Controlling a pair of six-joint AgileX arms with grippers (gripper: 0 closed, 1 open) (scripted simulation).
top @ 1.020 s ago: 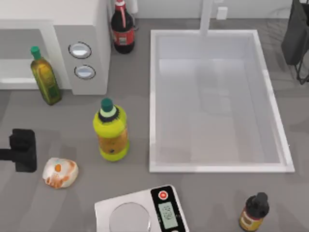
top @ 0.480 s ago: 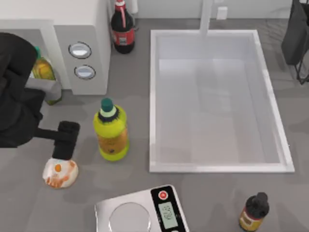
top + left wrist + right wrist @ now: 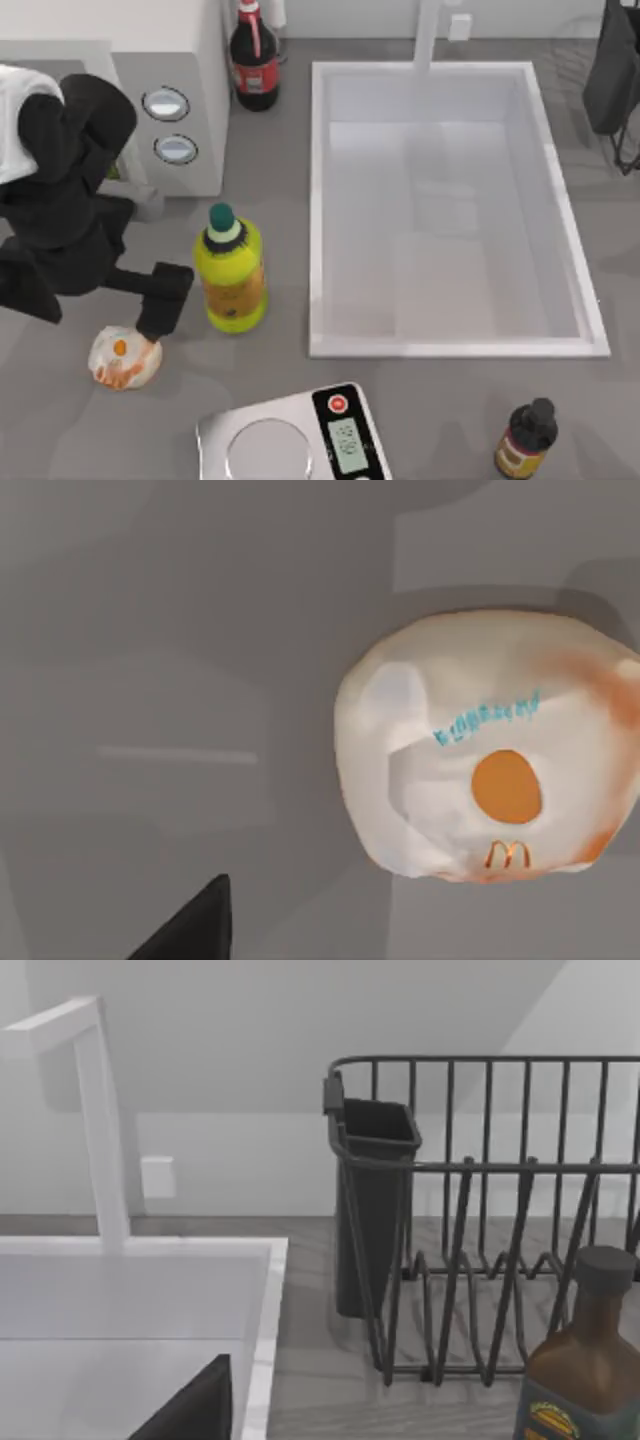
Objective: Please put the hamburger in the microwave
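**Left gripper poised over hamburger at front left of table**

Nearest the front edge stand a flat white scale with a round steel plate and digital display (image 3: pixel 292 437) and, towards the right, a small dark brown sauce bottle with a black cap (image 3: pixel 526 439).

Just behind the scale on the left lies the hamburger (image 3: pixel 122 358), a rounded whitish-cream wrapped lump with orange and red patches, resting on the grey table (image 3: pixel 450 400). In the left wrist view the hamburger (image 3: pixel 490 780) lies on the bare surface, free of any contact. The black left gripper (image 3: pixel 160 303) sits directly above the hamburger's rear right edge; whether its fingers are parted or closed cannot be told.

Beside the gripper, to the right, a yellow bottle with a green cap (image 3: pixel 231 270) stands upright. Right of that lies a large white rectangular sink basin (image 3: pixel 440 210).

At the rear left is the microwave (image 3: pixel 170 95), a white boxy appliance with two round silver knobs. A dark red-labelled cola bottle (image 3: pixel 254 60) stands just right of it.

The right wrist view shows a black wire dish rack (image 3: pixel 490 1210).
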